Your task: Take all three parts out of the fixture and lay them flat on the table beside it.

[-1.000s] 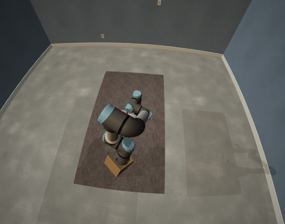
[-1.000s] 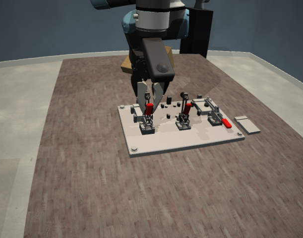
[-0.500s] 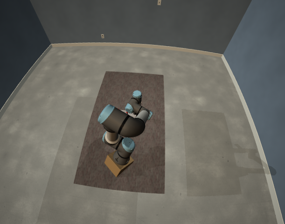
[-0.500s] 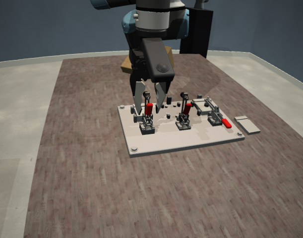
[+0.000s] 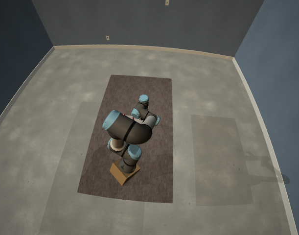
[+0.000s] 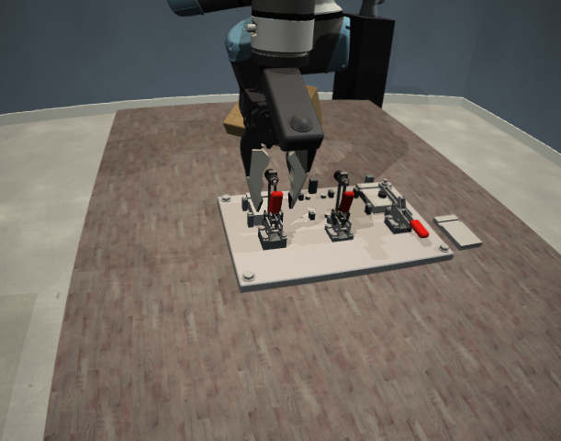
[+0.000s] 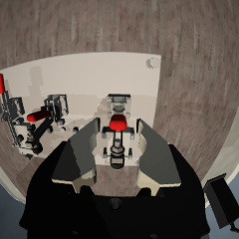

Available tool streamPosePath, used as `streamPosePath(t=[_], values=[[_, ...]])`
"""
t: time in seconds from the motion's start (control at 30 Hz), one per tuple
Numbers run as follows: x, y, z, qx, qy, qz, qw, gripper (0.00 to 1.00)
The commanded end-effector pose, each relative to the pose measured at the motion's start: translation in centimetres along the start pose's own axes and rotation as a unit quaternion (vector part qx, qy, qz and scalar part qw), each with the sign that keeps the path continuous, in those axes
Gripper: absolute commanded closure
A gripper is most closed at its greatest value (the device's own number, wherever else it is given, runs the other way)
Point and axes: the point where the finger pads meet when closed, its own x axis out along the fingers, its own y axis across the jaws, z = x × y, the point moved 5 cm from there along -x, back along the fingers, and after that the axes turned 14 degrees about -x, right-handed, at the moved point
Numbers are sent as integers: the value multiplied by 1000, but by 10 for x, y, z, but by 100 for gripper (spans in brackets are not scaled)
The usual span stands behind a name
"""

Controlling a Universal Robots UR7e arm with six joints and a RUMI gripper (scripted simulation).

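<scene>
Fingers parted around red handle, pale fixture below, flat part beside fixture

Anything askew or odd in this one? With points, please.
Nothing looks damaged or spilled. The one uneven thing is the clamps: the red handle (image 6: 419, 228) at the fixture plate's (image 6: 308, 265) (image 7: 90, 80) right end in the exterior view lies low, while the other two stand up. That may simply be an unreleased clamp.

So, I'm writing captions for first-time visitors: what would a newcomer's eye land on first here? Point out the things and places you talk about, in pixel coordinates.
Probably the red handles (image 6: 274, 203) (image 7: 118, 122) on the clamps, bright against the pale fixture plate (image 6: 308, 265) (image 7: 95, 75). Next, the dark gripper (image 6: 274, 207) (image 7: 119, 119), its fingers parted around the handle at one end of the plate.
</scene>
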Motion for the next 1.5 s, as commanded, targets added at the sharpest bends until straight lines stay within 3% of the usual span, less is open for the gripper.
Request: streamPosePath(t=[0.0, 0.47, 1.07, 1.1, 1.47], values=[[-8, 0, 0, 0, 1, 0, 1000, 72], [-46, 0, 0, 0, 1, 0, 1000, 72], [-48, 0, 0, 0, 1, 0, 1000, 72], [-48, 0, 0, 0, 1, 0, 1000, 41], [-56, 0, 0, 0, 1, 0, 1000, 41]])
